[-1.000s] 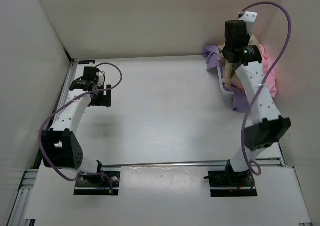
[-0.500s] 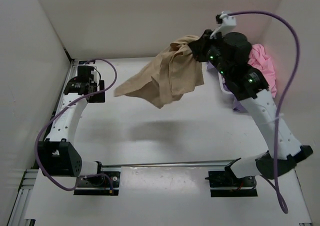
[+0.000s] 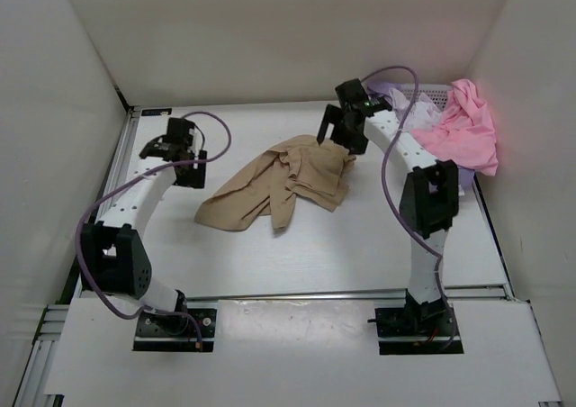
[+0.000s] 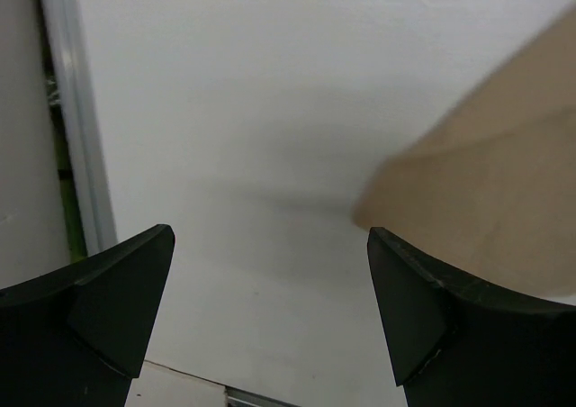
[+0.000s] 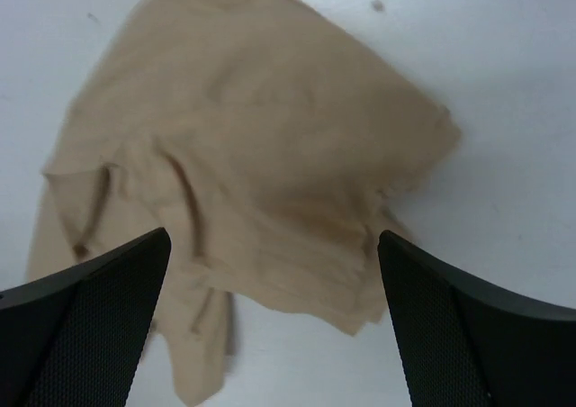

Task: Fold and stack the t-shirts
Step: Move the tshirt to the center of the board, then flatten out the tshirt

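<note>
Tan shirt point(image 3: 270, 186) has dropped crumpled beneath the spread right claw point(image 3: 334, 140).

- The tan-beige soft cloth t-shirt point(image 3: 274, 186) lies unfolded and rumpled on the middle of the table. It is spread in a slant from far right to near left, with deep creases and loose flaps along its near edge.
- The pink soft cloth t-shirt point(image 3: 463, 128) is bunched in a heap in the far right corner, well apart from the tan one.
- A pale lavender-white crumpled cloth point(image 3: 421, 116) shows just left of the pink heap and touches it. Most of it is hidden, so I cannot tell whether it is one shirt or two.
</note>
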Robot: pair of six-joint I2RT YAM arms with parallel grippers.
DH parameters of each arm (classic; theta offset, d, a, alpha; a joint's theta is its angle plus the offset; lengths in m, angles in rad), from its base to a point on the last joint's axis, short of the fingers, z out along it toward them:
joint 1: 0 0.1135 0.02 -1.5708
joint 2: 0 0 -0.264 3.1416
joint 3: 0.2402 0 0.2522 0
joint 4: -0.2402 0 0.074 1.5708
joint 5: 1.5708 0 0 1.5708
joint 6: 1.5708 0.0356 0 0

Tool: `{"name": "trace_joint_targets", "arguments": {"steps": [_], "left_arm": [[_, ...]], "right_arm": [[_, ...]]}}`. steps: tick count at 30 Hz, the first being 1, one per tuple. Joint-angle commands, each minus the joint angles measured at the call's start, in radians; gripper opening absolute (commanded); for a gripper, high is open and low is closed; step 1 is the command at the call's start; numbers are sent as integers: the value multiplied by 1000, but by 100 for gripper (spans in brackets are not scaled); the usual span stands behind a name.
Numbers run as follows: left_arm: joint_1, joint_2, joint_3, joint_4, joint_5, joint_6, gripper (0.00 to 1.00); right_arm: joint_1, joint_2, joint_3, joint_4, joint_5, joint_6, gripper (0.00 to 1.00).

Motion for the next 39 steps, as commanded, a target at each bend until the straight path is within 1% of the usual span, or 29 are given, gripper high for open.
{"name": "trace_joint_targets", "arguments": {"steps": [1, 2, 4, 5, 6, 7, 10, 12, 13, 15, 16, 17, 18, 20, 21, 22, 24, 25, 26, 27, 35, 37, 38, 39], "left_arm": [[-112, 10, -73, -13, 39, -1, 100], [-159, 22, -111, 4, 39, -1, 100], [-187, 86, -124, 30, 22, -1, 100], [-187, 115, -113, 39, 11, -1, 100], [-187, 179, -99, 39, -2, -1, 100], [-176, 212, -83, 51, -37, -1, 100], [-137, 321, -10, 51, -47, -1, 100], [-118, 358, 11, 51, -47, -1, 100], [-106, 372, 20, 51, -47, -1, 100], [-106, 381, -5, 51, 7, -1, 100], [-106, 358, -18, 51, 39, -1, 97], [-106, 347, -33, 42, 109, -1, 95], [-106, 336, -47, 42, 140, -1, 86], [-106, 314, -82, 30, 188, -1, 72], [-106, 313, -91, 30, 220, -1, 67], [-106, 304, -101, 19, 229, -1, 54], [-106, 292, -113, 19, 249, -1, 41], [-106, 292, -122, 19, 249, -1, 32], [-106, 283, -122, 19, 249, -1, 11], [-97, 272, -122, 19, 249, -1, 10], [-77, 195, -122, 10, 240, -1, 10], [-77, 177, -134, 10, 240, -1, 10], [-77, 165, -135, 10, 229, -1, 10], [-77, 155, -135, 10, 229, -1, 10]], "right_arm": [[21, -271, -280, 49, -1, -12, 100], [21, -295, -338, 62, -1, -12, 100], [12, -322, -439, 53, 10, -12, 100], [1, -322, -464, 53, -1, -12, 100], [1, -322, -489, 53, -16, -12, 100], [1, -322, -527, 53, -27, -23, 100], [1, -280, -549, 79, -67, -41, 97], [1, -264, -559, 113, -76, -41, 96], [1, -250, -559, 125, -76, -32, 95], [1, -238, -549, 168, -87, -32, 87], [1, -226, -540, 182, -87, -32, 81], [1, -208, -515, 191, -101, -32, 79], [1, -194, -497, 191, -115, -41, 77], [1, -145, -464, 191, -128, -51, 72], [1, -126, -432, 182, -138, -51, 71], [1, -108, -417, 171, -153, -51, 69], [1, -59, -379, 122, -153, -37, 68], [1, -59, -378, 110, -153, -37, 68], [1, -45, -378, 110, -139, -26, 68], [1, -45, -378, 101, -139, -26, 67], [1, -75, -449, 101, -64, -38, 67], [1, -75, -449, 101, -76, -52, 55], [1, -75, -449, 110, -87, -52, 47], [1, -65, -440, 110, -87, -52, 22]]}}
